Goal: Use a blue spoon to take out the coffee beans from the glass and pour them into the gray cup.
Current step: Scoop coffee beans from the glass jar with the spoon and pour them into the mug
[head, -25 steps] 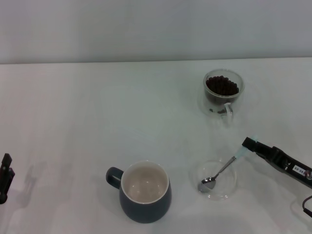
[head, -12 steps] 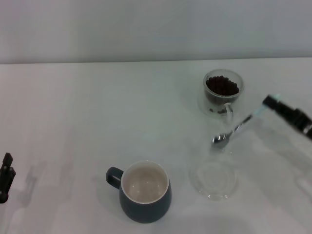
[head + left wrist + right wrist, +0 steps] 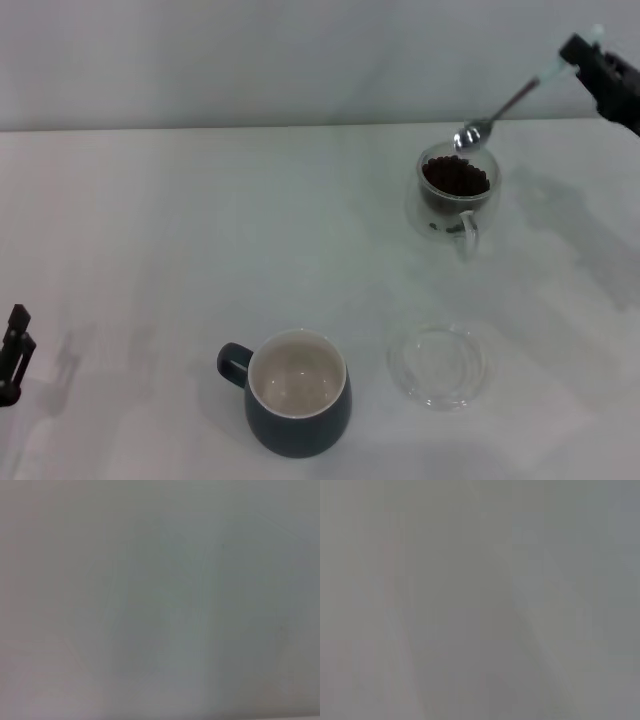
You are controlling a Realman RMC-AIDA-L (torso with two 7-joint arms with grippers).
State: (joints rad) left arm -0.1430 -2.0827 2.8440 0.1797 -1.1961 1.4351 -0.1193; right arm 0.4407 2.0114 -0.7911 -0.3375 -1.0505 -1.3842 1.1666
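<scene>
Now the right gripper [image 3: 578, 52], high above and beyond the glass [image 3: 456, 192], is closed on the pale handle of the blue spoon [image 3: 500, 112]. The spoon slants down, its metal bowl just over the glass rim. The coffee beans [image 3: 456, 177] lie inside the glass. The gray cup [image 3: 294, 393] and a clear glass saucer [image 3: 438, 364] stand nearer the robot than the glass. The left gripper [image 3: 12, 355] waits far to the left of the glass; whether its fingers are open I cannot tell.

Head view downward; wrists featureless.
</scene>
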